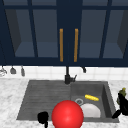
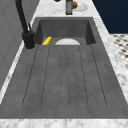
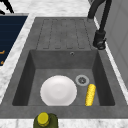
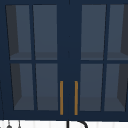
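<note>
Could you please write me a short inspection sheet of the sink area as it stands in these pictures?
Surface: grey sink with ribbed drainboard, set in a marble counter.
Things: white plate and yellow corn cob lie apart in the basin, beside the drain.
Clutter: olive bottle on the counter by the basin; red ball in front.
Hands: left hand at the sink's front edge; right hand by the bottle.
Cables: nothing seen.
Surroundings: black faucet; navy glass-door cabinet with brass handles.
</note>
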### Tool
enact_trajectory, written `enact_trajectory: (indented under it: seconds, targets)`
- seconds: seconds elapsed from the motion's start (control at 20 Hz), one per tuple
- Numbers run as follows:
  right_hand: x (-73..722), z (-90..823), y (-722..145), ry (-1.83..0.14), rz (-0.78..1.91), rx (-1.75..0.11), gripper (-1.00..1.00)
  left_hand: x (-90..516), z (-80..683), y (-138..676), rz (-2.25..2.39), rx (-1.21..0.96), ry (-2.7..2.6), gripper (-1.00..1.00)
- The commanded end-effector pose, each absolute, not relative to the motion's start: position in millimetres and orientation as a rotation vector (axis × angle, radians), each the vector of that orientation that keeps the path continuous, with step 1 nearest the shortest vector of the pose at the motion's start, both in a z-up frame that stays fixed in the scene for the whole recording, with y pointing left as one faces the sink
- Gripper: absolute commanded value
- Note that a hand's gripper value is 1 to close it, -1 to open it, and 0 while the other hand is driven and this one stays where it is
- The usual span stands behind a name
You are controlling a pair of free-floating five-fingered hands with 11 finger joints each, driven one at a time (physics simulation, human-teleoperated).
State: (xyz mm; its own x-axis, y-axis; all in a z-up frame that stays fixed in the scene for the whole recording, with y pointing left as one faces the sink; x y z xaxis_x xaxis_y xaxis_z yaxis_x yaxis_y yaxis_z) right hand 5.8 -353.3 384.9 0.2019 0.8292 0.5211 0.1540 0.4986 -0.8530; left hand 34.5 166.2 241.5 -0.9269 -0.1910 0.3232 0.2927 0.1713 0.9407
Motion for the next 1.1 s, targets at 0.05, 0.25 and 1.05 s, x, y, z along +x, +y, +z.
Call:
enact_trajectory:
  seconds: [0.05,0.25,1.05]
  targets:
    - [4.4,385.0,-350.8,-1.328,0.408,-0.931,-1.0,34.5,241.5,166.2,-1.808,-0.096,-2.087,0.0]
    - [4.1,385.1,-348.9,-1.326,0.318,-0.929,-1.0,34.5,241.5,166.2,-1.808,-0.096,-2.087,0.0]
    - [-4.5,389.1,-289.9,-1.252,0.216,-0.904,-1.0,34.5,241.5,166.2,-1.808,-0.096,-2.087,0.0]
